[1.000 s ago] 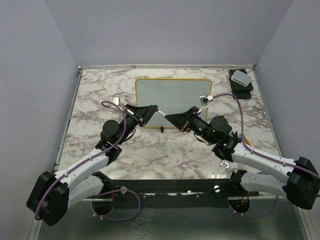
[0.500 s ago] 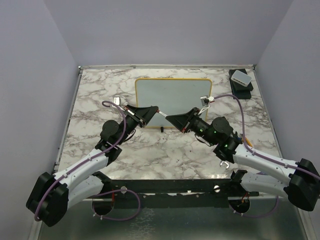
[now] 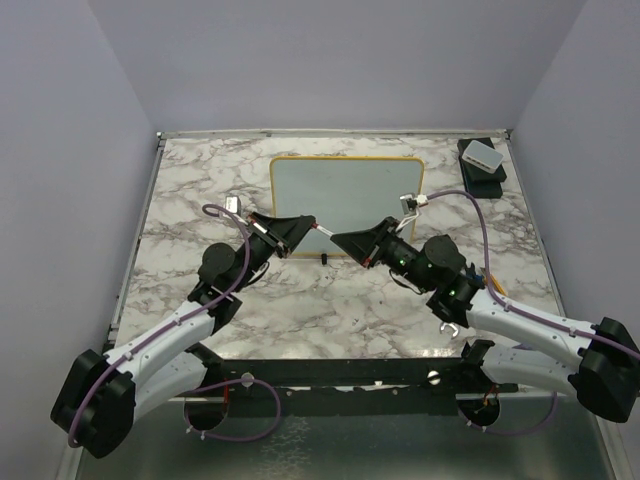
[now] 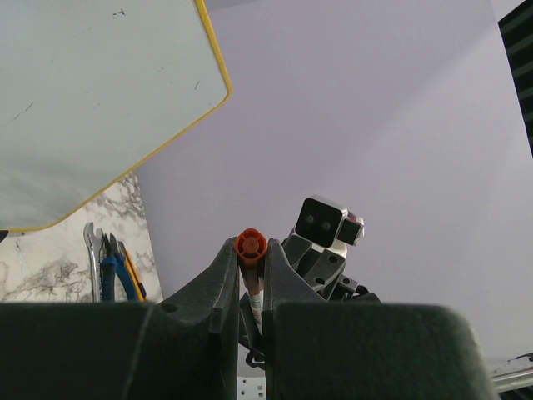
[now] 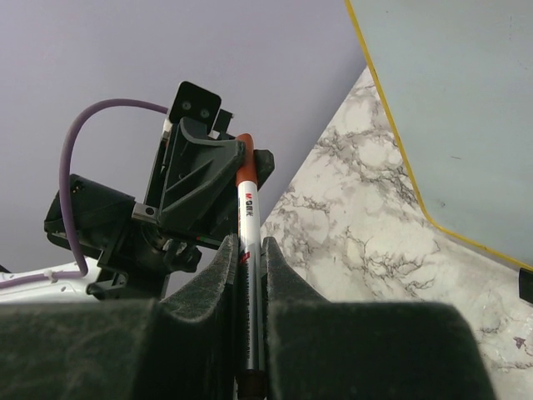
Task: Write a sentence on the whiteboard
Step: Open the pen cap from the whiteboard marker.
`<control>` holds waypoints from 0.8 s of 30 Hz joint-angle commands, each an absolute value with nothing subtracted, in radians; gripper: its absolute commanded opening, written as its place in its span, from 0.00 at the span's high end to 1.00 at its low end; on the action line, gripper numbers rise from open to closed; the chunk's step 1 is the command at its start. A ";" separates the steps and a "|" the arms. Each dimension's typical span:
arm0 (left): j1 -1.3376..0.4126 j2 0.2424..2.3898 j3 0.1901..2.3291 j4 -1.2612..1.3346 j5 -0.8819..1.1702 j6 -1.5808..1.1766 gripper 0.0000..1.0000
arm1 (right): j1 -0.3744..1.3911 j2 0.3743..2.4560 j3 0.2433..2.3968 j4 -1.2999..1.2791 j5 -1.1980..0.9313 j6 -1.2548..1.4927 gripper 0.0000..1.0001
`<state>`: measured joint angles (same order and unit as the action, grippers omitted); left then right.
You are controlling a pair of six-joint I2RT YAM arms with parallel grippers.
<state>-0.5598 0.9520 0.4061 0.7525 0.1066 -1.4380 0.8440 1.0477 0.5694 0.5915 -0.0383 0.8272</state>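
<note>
Two grippers share one marker: left gripper clamped on its orange cap, right gripper clamped on the barrel, likely for uncapping; whiteboard just beyond them.

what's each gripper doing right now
left gripper: closed on the orange-capped end of the marker
right gripper: closed on the same marker's barrel

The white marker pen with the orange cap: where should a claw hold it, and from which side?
The white marker pen is slim and straight, so I would grip its barrel across the width, coming along its axis from the end opposite the cap, as the right claw does. The left claw pinches the orange cap.
</note>
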 commanded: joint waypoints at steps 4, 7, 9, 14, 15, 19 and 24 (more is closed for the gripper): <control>-0.425 0.904 0.385 0.792 -0.323 -1.429 1.00 | 0.831 0.988 0.518 0.517 0.031 0.833 0.99; -0.425 0.904 0.385 0.791 -0.330 -1.432 1.00 | 0.831 0.989 0.522 0.514 0.028 0.833 0.99; -0.424 0.905 0.384 0.792 -0.339 -1.441 1.00 | 0.831 0.992 0.524 0.514 0.020 0.834 0.99; -0.421 0.907 0.391 0.792 -0.352 -1.442 1.00 | 0.831 0.997 0.529 0.500 0.006 0.835 0.99; -0.417 0.905 0.394 0.792 -0.359 -1.441 1.00 | 0.831 0.995 0.534 0.478 0.006 0.835 0.99; -0.409 0.901 0.397 0.792 -0.371 -1.443 1.00 | 0.832 0.984 0.528 0.440 -0.020 0.834 0.99; -0.398 0.896 0.404 0.790 -0.376 -1.448 1.00 | 0.833 0.963 0.505 0.414 -0.005 0.835 0.99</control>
